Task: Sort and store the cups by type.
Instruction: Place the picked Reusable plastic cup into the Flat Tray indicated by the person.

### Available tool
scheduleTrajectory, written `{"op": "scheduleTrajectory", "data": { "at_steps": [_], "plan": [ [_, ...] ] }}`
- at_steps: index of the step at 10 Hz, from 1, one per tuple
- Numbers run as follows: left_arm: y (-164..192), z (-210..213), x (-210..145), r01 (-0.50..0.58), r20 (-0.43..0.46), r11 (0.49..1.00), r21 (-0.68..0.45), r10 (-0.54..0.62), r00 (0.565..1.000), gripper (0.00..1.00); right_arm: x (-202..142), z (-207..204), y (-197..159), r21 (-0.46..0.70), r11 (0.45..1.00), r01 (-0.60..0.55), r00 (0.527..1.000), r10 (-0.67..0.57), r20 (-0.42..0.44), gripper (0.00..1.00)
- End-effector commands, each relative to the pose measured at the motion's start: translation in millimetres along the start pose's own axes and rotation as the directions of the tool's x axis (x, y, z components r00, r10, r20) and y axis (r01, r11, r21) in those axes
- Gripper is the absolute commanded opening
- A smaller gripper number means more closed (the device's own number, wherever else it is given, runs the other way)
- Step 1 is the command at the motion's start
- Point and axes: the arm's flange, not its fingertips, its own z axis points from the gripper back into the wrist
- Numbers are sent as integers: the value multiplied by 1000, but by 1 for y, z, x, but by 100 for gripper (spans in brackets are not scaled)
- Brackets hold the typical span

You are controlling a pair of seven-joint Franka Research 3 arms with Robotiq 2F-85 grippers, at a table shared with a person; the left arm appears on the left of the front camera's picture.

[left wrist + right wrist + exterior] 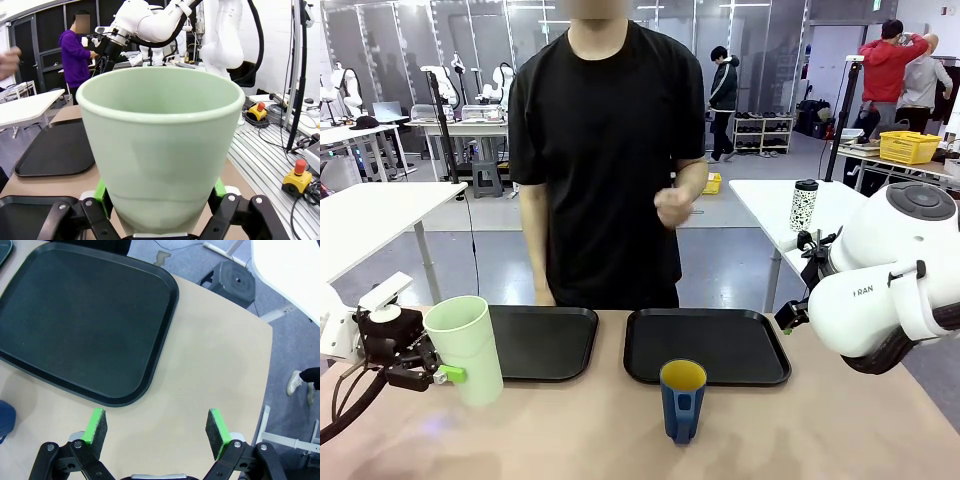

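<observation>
the left claw point(442, 373) is clamped around the lower part of the upright mint-green tumbler point(465, 345), at the left end of the worktop point(570, 430), just beside the left black tray point(545, 342). the right claw point(157, 427) hangs wide and empty over bare worktop, near a corner of the right black tray point(75, 315). the dark blue mug point(681, 400) stands on the worktop just in front of that tray, handle toward the camera.

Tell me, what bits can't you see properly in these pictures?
- Left wrist view: the mint-green tumbler hides most of the left end effector's pads.
- Right wrist view: the blue mug is a sliver, cut off by the left edge.
- Front view: the tumbler's inside is hidden by its own wall; the speckled travel tumbler is too small for detail.
</observation>
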Motion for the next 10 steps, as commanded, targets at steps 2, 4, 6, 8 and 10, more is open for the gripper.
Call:
{"op": "scheduleTrajectory", "data": {
  "at_steps": [2,4,6,8,10],
  "plan": [
    [2,0,3,7,0,1000,-3,-7,1000,56,-2,0,1,-3,1000,-8,1000,8,-1,100],
    [2,0,3,7,0,1000,-3,-7,1000,56,-2,0,1,-3,1000,-8,1000,8,-1,100],
    [2,0,3,7,0,1000,-3,-7,1000,56,-2,0,1,-3,1000,-8,1000,8,-1,100],
    [2,0,3,7,0,1000,-3,-7,1000,56,-2,0,1,-3,1000,-8,1000,8,-1,100],
    [9,-8,7,-8,10,1000,9,8,1000,85,-2,0,1,-3,1000,-8,1000,8,-1,100]
  ]
}}
